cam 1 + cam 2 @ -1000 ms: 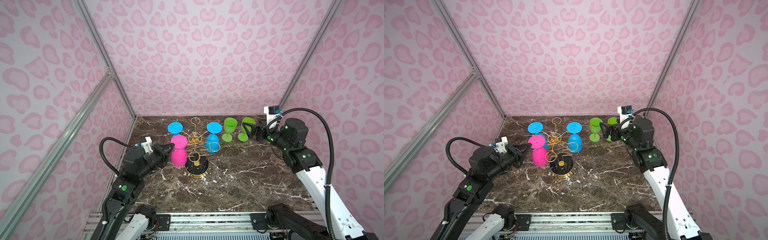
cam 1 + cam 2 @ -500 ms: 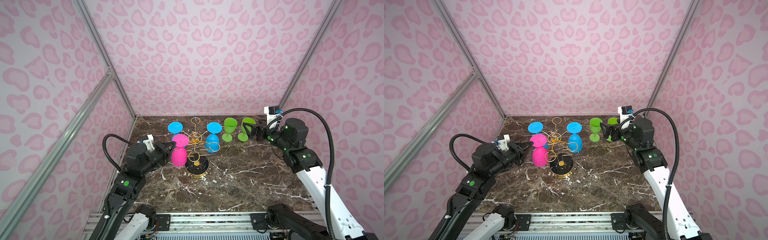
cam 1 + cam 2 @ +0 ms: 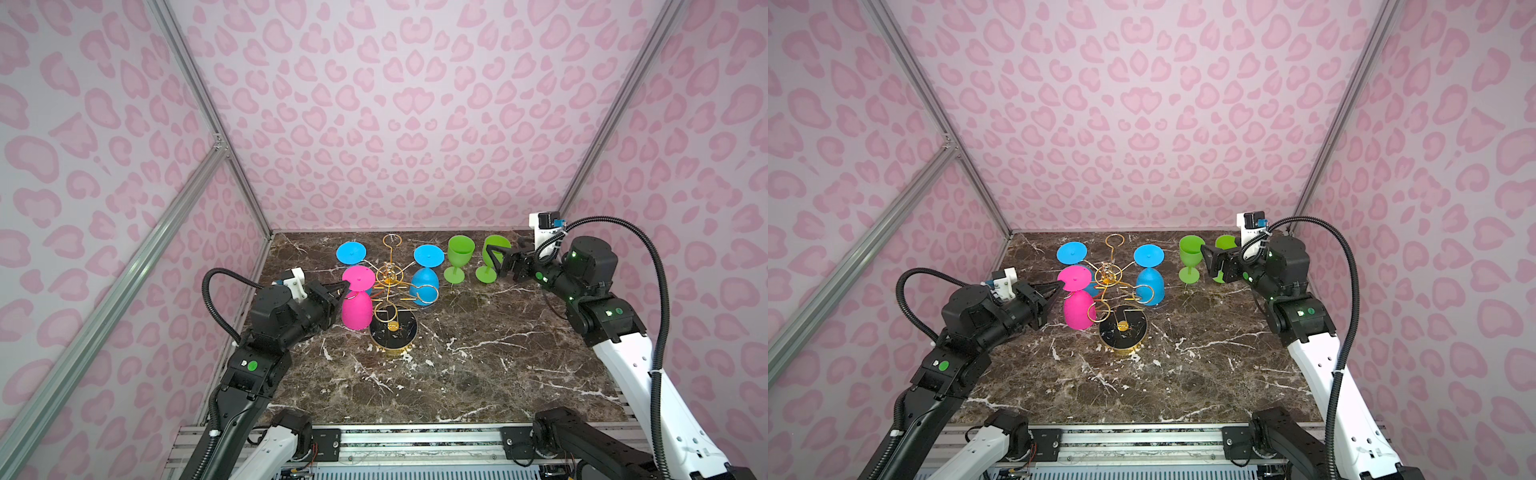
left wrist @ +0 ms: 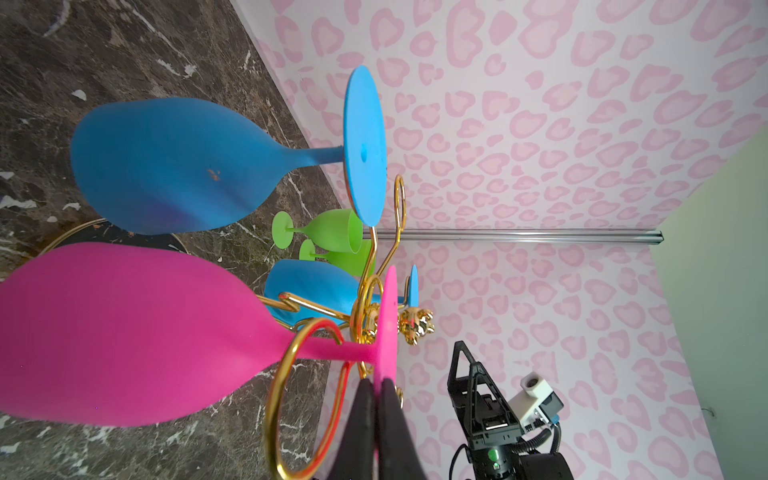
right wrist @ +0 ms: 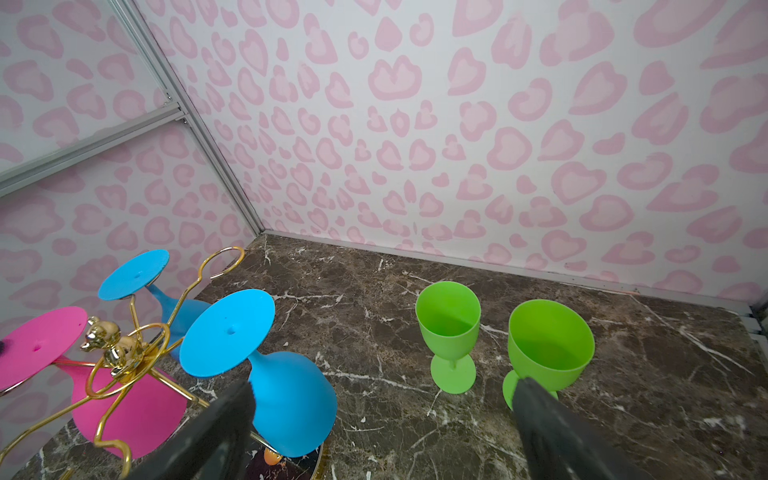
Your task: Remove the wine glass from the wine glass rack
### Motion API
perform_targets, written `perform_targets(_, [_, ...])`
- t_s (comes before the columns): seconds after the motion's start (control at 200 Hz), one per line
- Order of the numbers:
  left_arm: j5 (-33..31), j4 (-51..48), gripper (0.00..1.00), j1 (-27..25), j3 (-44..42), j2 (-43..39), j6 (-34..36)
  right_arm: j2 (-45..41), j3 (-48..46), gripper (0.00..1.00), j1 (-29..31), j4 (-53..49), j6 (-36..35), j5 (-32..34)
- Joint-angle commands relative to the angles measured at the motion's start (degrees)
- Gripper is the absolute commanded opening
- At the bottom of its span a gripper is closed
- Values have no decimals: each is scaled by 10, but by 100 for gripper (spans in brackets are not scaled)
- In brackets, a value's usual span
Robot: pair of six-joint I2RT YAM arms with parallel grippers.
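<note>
A pink wine glass (image 3: 356,309) (image 3: 1077,309) (image 4: 124,345) hangs upside down on the gold wire wine glass rack (image 3: 392,332) (image 3: 1122,328), on its left side. Its stem sits inside a gold loop (image 4: 291,399). My left gripper (image 3: 344,284) (image 3: 1059,286) (image 4: 376,388) is shut on the outer edge of the pink glass's round foot. My right gripper (image 3: 494,259) (image 3: 1210,259) (image 5: 384,388) stands open at the back right, by the green glasses, with only bare table between its fingers.
Two blue glasses (image 3: 424,284) (image 3: 351,252) also hang upside down on the rack. Two green glasses (image 3: 460,251) (image 3: 494,249) stand upright near the back wall, the right one next to my right gripper's finger (image 5: 540,415). Pink patterned walls close in three sides.
My left arm has hardly moved, keeping its shut fingers at the edge of the pink glass's foot. The right arm has not moved.
</note>
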Motion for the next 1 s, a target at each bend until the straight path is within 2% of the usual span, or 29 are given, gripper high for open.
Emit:
perform_targets(0.0, [-6, 35, 3, 2, 8, 0, -4, -1, -2, 98, -1, 6, -4, 1])
perform_targets(0.995, [-42, 52, 3, 4, -3, 1, -37, -3, -2, 98, -2, 2, -6, 2])
